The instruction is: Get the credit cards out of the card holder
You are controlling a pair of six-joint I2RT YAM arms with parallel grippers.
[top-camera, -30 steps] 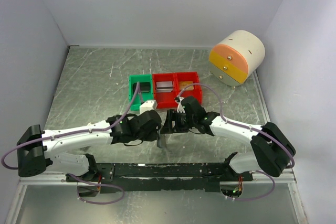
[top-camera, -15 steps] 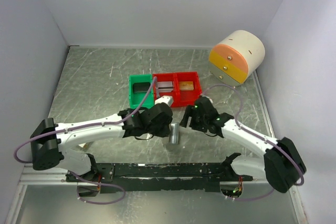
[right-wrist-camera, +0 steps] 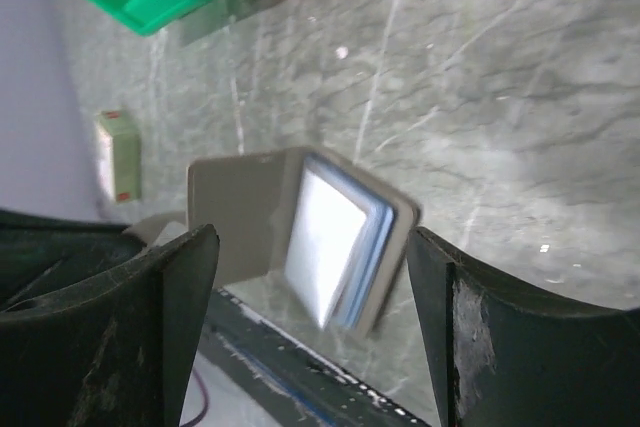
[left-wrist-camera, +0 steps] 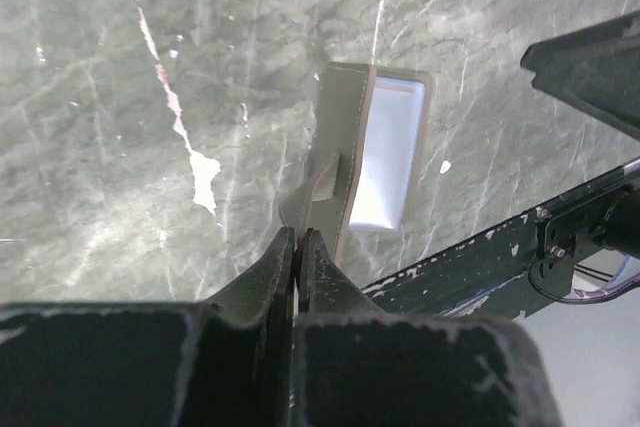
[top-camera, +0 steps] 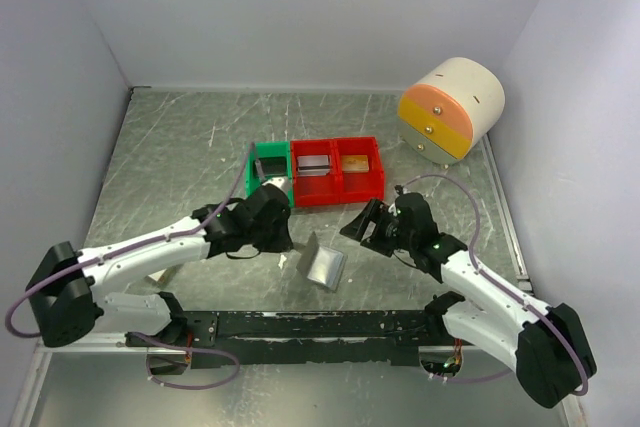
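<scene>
Closed tight, my left end effector [top-camera: 283, 237] is pinching what looks like a thin grey flap of the card holder [top-camera: 327, 265]; the holder is held opened and tilted above the counter [top-camera: 180, 167], near the front edge and before the red bins [top-camera: 335, 190], its pale blue pocket panel facing up. My right end effector [top-camera: 362, 224] is hovering just beside it with jaws spread wide, gripping nothing; one orange-tan credit card [top-camera: 353, 161] is lying in the right-hand red bin.
</scene>
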